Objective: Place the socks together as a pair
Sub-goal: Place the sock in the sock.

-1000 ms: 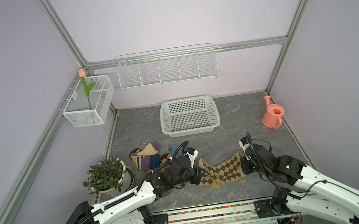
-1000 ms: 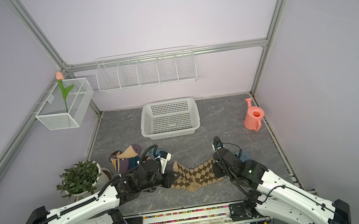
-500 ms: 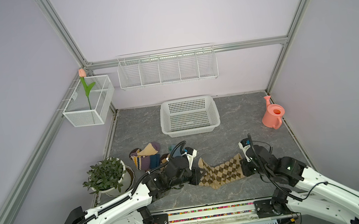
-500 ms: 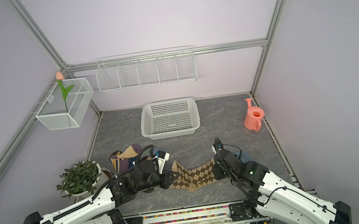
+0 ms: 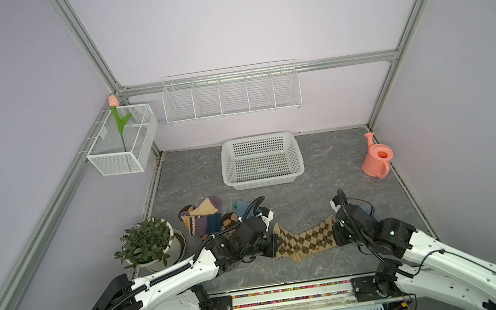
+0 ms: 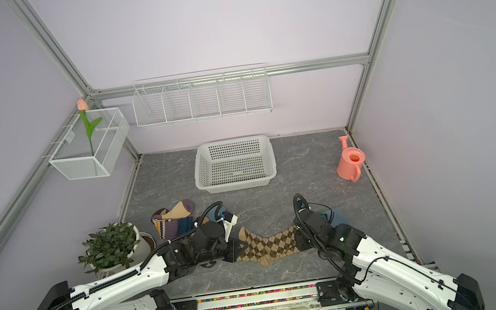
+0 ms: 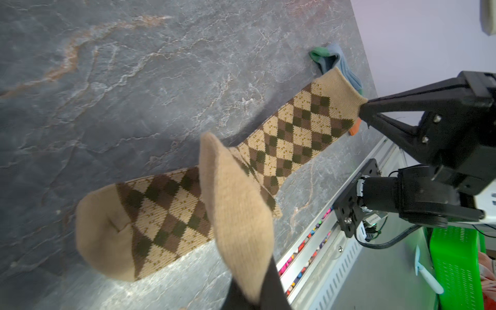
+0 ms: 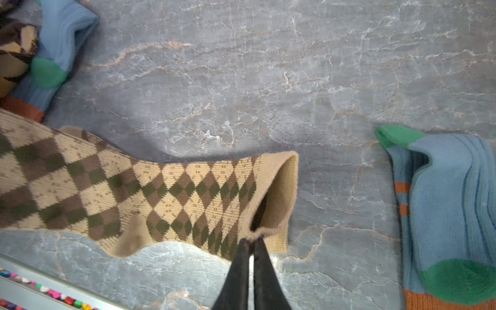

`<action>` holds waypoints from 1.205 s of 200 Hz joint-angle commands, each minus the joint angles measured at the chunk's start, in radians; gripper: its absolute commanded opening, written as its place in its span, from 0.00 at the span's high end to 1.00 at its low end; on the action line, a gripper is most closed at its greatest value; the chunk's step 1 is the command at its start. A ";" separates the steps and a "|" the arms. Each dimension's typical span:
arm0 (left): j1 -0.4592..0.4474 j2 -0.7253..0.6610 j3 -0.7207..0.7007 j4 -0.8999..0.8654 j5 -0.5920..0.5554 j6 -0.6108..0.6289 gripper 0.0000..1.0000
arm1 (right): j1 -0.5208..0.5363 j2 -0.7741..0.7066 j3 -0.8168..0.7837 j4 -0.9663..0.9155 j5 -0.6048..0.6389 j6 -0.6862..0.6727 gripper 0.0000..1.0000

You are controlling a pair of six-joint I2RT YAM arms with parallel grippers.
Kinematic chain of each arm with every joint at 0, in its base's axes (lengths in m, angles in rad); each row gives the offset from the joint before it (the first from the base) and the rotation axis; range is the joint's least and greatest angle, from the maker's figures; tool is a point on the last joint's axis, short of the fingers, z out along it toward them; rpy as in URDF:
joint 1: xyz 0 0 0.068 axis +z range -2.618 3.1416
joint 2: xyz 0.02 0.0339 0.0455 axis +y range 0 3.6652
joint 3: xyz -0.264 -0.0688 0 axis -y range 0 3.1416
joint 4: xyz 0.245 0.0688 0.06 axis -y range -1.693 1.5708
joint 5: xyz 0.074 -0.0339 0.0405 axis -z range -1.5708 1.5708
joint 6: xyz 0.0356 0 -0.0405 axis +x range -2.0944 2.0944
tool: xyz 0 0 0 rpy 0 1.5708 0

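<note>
Two tan-brown argyle socks [image 5: 305, 240] [image 6: 270, 244] lie overlapped at the front centre, stretched between my grippers. My left gripper [image 5: 275, 244] [image 6: 237, 249] [image 7: 252, 298] is shut on the plain tan toe of the upper sock [image 7: 236, 214], which is raised above the toe of the lower one [image 7: 107, 228]. My right gripper [image 5: 335, 232] [image 6: 297, 240] [image 8: 251, 239] is shut on the cuff edge of the upper sock [image 8: 268, 188]. A heap of other socks [image 5: 203, 219] [image 6: 174, 221] lies behind the left arm. A blue-grey sock [image 5: 364, 209] [image 8: 451, 214] lies beside the right gripper.
A white plastic basket [image 5: 264, 181] stands at the back centre. A potted plant [image 5: 146, 242] is at the front left and a pink watering can [image 5: 377, 159] at the right wall. The metal rail [image 5: 289, 295] runs along the front edge.
Both grippers keep their hold on the sock and have shifted only slightly. The left arm has swung a little.
</note>
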 commanded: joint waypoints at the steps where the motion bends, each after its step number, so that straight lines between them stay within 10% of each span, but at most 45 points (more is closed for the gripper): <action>1: 0.000 -0.019 0.009 -0.082 -0.081 0.019 1.00 | -0.003 -0.049 -0.050 0.024 0.015 0.054 0.88; 110: 0.000 0.135 0.047 -0.111 -0.102 0.036 0.98 | -0.002 0.033 -0.051 0.134 -0.067 -0.009 0.72; 191: 0.000 0.141 0.099 -0.308 -0.228 0.015 0.58 | 0.006 0.101 -0.012 0.140 -0.131 -0.056 0.67; 241: 0.000 0.035 0.106 -0.426 -0.378 -0.036 0.50 | 0.042 0.160 0.045 0.141 -0.251 -0.118 0.63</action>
